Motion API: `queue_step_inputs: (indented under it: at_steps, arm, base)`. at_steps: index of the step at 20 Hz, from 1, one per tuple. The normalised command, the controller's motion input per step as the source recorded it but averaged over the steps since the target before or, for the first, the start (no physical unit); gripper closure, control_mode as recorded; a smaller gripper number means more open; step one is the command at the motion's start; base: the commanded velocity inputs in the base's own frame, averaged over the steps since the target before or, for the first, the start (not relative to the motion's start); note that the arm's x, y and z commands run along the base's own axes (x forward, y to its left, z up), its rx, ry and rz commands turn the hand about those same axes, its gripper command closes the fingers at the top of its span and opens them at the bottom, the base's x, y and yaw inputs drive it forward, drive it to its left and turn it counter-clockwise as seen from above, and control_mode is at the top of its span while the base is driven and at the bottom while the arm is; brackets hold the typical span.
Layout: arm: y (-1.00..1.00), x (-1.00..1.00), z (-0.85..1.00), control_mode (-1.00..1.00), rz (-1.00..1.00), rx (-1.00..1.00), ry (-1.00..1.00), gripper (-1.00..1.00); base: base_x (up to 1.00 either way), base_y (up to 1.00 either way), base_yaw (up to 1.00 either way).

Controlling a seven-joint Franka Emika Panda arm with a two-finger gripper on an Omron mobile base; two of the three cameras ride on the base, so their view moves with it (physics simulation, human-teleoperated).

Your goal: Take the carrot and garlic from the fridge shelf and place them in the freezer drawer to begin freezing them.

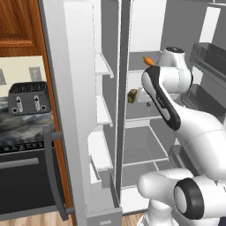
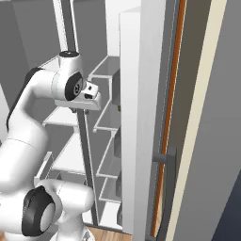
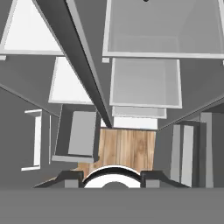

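Observation:
The carrot (image 1: 148,61) lies bright orange on the fridge shelf (image 1: 136,70), high in the right compartment, just left of my arm's wrist. My gripper (image 1: 148,105) (image 2: 81,110) hangs below that shelf and points straight down, in front of the dark centre post (image 1: 122,88). In the hand view its fingertips (image 3: 65,177) stand apart, with no food between them. A small tan and dark-brown lump (image 1: 131,96) sits beyond the hand; I cannot tell whether it is the garlic. The freezer drawer (image 1: 105,211) (image 3: 61,135) stands pulled out at the bottom of the left compartment.
Both fridge doors (image 1: 70,110) (image 2: 136,117) stand open on either side of me. White shelves (image 1: 103,110) line the left compartment, and grey bins (image 3: 144,83) line the right door. A toaster (image 1: 29,98) sits on the counter at left. Wooden floor (image 3: 127,148) shows beneath.

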Motion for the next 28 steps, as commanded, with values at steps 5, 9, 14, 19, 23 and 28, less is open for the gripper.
queue_step_inputs:
  at_steps: [5, 9, 14, 19, 23, 28]
  arm:
    - [-0.01, -0.12, 0.11, -1.00, 0.00, 0.00, -0.14, -1.00]
    - [-0.22, -0.14, 0.51, -1.00, -0.01, 0.00, -0.22, -1.00]
    - [-0.29, -0.01, 0.59, -1.00, -0.04, 0.00, -0.16, -1.00]
    - [-0.38, 0.03, 0.31, -1.00, -0.07, -0.04, -0.07, -1.00]
    - [-0.63, 0.03, 0.10, -1.00, -0.08, -0.06, 0.00, -1.00]
    - [-0.66, 0.01, 0.00, -1.00, -0.05, -0.05, 0.00, -1.00]
  base:
    - [0.00, 0.00, 0.00]
    - [0.00, 0.00, 0.00]
    - [0.00, 0.00, 0.00]
    - [0.00, 0.00, 0.00]
    - [0.00, 0.00, 0.00]
    - [0.00, 0.00, 0.00]
